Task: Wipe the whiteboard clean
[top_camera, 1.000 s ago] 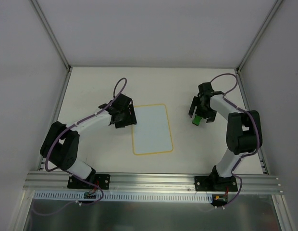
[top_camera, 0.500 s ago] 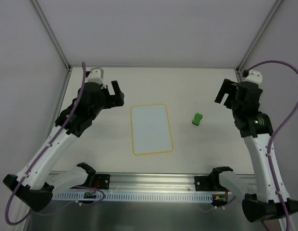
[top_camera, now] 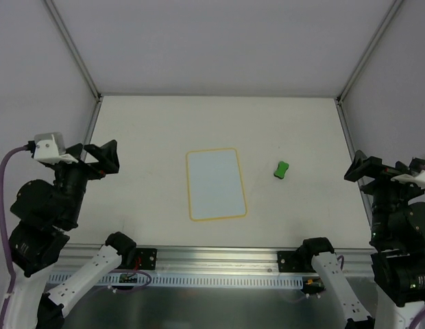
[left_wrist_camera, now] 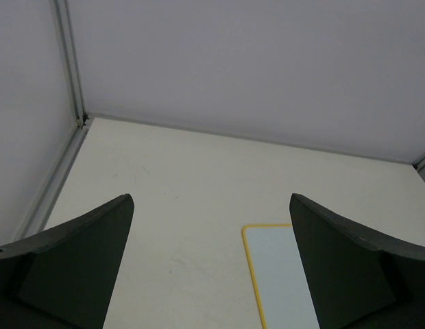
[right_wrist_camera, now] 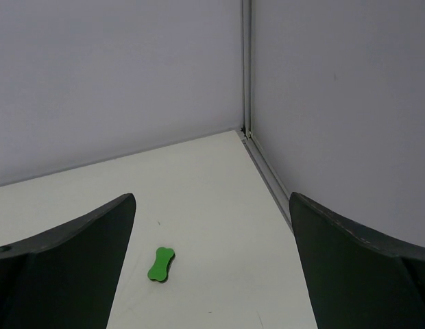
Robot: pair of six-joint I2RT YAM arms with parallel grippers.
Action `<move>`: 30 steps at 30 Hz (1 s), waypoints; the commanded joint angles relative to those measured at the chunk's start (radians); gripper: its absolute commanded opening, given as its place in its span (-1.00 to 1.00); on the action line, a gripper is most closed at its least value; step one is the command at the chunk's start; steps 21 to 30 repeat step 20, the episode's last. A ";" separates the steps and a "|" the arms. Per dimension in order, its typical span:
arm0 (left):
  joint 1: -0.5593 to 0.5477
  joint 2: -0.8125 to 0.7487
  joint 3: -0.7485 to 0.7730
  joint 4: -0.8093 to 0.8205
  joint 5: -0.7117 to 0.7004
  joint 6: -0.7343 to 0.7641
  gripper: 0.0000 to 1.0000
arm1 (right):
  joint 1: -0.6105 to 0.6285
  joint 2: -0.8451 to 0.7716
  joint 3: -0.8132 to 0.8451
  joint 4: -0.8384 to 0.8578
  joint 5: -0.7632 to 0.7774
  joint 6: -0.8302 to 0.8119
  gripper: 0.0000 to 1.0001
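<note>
The whiteboard (top_camera: pixel 214 183) lies flat in the middle of the table, white with a thin yellow border; no drawing shows on it. Its far-left corner shows in the left wrist view (left_wrist_camera: pixel 271 274). The small green bone-shaped eraser (top_camera: pixel 282 169) lies on the table to the board's right, also in the right wrist view (right_wrist_camera: pixel 160 264). My left gripper (top_camera: pixel 103 157) is raised high at the left, open and empty. My right gripper (top_camera: pixel 367 170) is raised high at the right, open and empty. Both are far from the board and eraser.
The table (top_camera: pixel 144 123) is walled on three sides, with metal rails along its left edge (top_camera: pixel 89 133) and right edge (top_camera: pixel 349 137). An aluminium rail (top_camera: pixel 219 257) with the arm bases runs along the near edge.
The right gripper let go of the green eraser, which now lies on the table. Both arms lifted away from the board and drew back high toward the near corners.
</note>
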 commanded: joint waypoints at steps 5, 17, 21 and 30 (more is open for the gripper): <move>0.004 -0.122 0.008 -0.021 -0.080 0.111 0.98 | 0.004 -0.097 -0.027 0.017 -0.024 -0.072 0.98; 0.004 -0.162 -0.009 -0.032 -0.093 0.125 0.98 | 0.032 -0.113 -0.070 0.063 -0.032 -0.096 0.98; 0.005 -0.148 -0.012 -0.032 -0.093 0.122 0.97 | 0.034 -0.117 -0.079 0.071 -0.035 -0.102 0.98; 0.005 -0.148 -0.012 -0.032 -0.093 0.122 0.97 | 0.034 -0.117 -0.079 0.071 -0.035 -0.102 0.98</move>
